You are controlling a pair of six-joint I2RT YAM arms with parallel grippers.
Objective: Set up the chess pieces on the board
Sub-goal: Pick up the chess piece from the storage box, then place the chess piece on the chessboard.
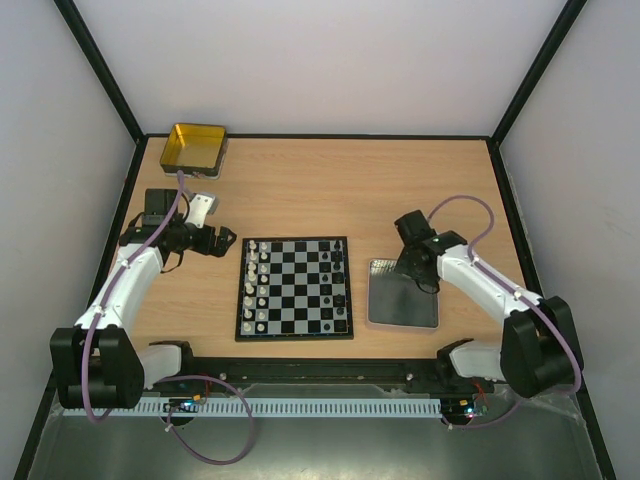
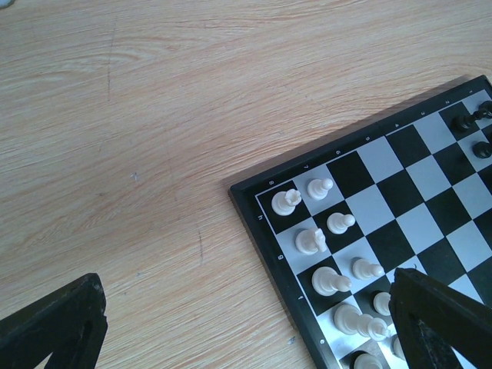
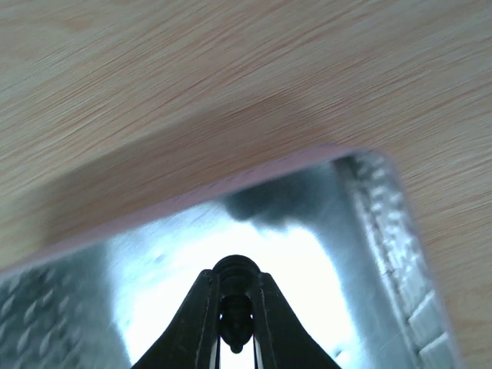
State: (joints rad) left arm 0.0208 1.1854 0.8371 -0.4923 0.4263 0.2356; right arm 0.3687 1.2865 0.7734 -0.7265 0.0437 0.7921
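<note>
Chess pieces (image 1: 257, 285) stand in white down the left two files of the board (image 1: 295, 337), with a few black ones on its right side; it sits mid-table between the arms. Right gripper (image 3: 234, 286) is over the grey tray (image 3: 369, 254) just right of the board, jaws pinched on one black piece (image 3: 234, 317) caught between the tips. Left gripper (image 2: 246, 330) hangs wide open at the board's left edge, with white pieces just beside one finger
</note>
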